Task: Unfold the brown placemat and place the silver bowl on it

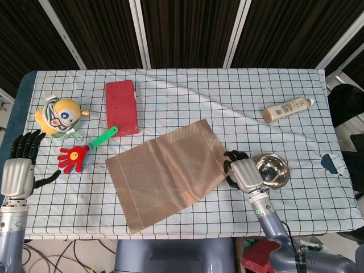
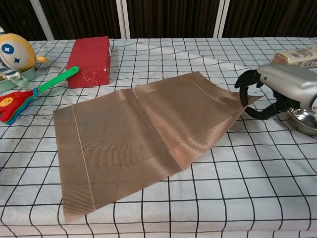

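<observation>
Pinching the placemat (image 2: pixel 143 134) corner, right hand (image 2: pixel 277 89) fingers (image 2: pixel 243 87) curled, bowl (image 1: pixel 271 170) just behind them, left hand (image 1: pixel 18 170) fingers spread, empty.

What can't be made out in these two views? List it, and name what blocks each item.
- Silver bowl: in the chest view, cut by the right edge and partly behind the right hand.
- Left hand: head view only; outside the chest view.
- Tube: label print too small in the head view; cut by the frame edge in the chest view.
- Brown placemat: its pinched corner is hidden by the fingers in the head view.
</observation>
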Robot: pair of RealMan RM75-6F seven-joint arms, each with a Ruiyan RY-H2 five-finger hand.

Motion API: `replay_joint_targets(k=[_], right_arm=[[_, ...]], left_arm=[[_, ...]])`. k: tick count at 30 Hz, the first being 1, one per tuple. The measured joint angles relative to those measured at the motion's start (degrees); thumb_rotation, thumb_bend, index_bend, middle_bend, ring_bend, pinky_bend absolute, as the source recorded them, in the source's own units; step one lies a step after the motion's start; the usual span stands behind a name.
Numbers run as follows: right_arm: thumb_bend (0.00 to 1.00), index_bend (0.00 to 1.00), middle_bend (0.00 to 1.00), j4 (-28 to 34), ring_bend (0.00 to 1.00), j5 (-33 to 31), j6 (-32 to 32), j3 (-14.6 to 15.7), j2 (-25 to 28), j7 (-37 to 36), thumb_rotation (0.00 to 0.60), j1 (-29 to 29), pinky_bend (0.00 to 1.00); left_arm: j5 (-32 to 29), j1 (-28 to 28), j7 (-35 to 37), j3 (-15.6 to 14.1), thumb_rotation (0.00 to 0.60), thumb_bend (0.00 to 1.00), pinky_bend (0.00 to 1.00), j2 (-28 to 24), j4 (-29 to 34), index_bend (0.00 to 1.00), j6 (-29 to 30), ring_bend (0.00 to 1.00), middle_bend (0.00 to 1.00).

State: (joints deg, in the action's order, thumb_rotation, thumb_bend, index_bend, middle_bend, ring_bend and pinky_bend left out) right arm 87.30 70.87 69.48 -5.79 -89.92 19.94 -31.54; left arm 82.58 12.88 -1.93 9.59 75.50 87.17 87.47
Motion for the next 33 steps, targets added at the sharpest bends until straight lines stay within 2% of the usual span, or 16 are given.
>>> replay_joint_targets(k=[13, 22, 33], right_arm=[[0.47, 0.68, 0.24, 2.2, 0.18, -5.0, 6.9, -1.8, -8.3, 6.7, 0.600, 4.1, 0.24], [0.47, 0.69, 0.24, 2.9, 0.18, -5.3, 10.0, -2.0, -9.1, 7.9, 0.600, 6.4, 0.24], [0.48, 0.71, 0.24, 5.1, 0.18, -3.7, 13.6, 0.0, -9.9, 8.3, 0.600, 10.5, 0.24]], left_arm=[[0.6, 0.2, 0.6, -0.3, 0.600, 0.01, 0.04, -0.3, 0.1, 0.10, -0.5, 0.04, 0.06], [1.0, 0.3, 1.1, -0.5, 0.600, 0.01, 0.04, -0.6, 0.3, 0.10, -0.8, 0.04, 0.06], [1.7, 0.4, 2.0, -0.9, 0.600, 0.01, 0.04, -1.0, 0.3, 0.10, -1.1, 0.04, 0.06]])
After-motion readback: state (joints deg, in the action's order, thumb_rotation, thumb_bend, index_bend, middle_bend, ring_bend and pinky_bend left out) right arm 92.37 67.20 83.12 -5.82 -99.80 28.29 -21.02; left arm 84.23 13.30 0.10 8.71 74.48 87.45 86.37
